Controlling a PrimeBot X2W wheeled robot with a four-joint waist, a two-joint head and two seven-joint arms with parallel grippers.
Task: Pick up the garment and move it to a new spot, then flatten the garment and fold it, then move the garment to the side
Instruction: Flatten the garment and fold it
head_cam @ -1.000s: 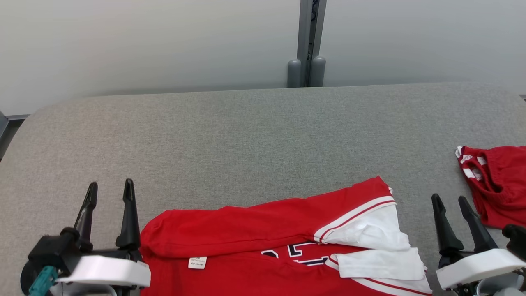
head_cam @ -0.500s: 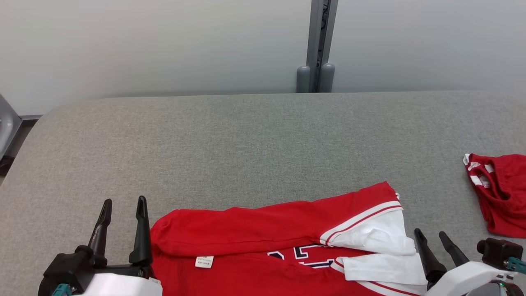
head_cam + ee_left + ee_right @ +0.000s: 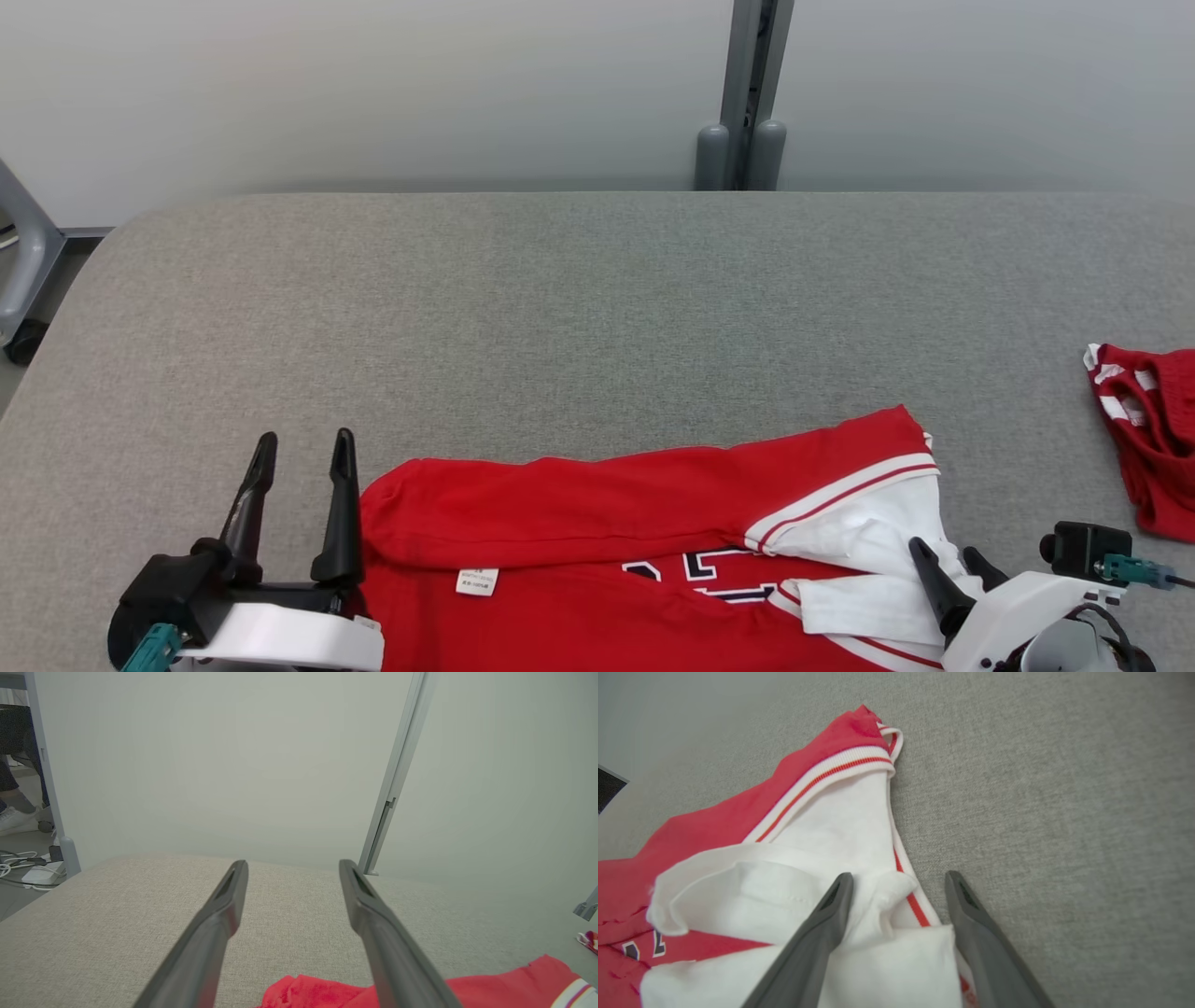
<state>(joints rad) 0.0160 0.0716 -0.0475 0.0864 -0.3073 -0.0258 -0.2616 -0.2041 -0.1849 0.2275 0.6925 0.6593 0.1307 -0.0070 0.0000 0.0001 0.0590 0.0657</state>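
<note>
A grey padded surface (image 3: 597, 308) is spread across the head view. At its near edge, about the middle, the garment (image 3: 597, 504), a red jersey, is laid in a long band with its far side doubled over, rumpled rather than flat. A second red garment (image 3: 1153, 439) is seen well apart at the right edge. The left gripper (image 3: 305, 436) is held just beside the jersey's left end, fingers spread and nothing between them. The right gripper (image 3: 943, 549) is poised over the bunched white sleeve (image 3: 831, 826), fingers likewise parted, the cloth straddled but not pinched. Such a lie would suit either smoothing or a fold half made. If this corner is to be taken, the striped hem (image 3: 916, 906) should be caught cleanly, and any pull kept low so that the band is not dragged askew.
</note>
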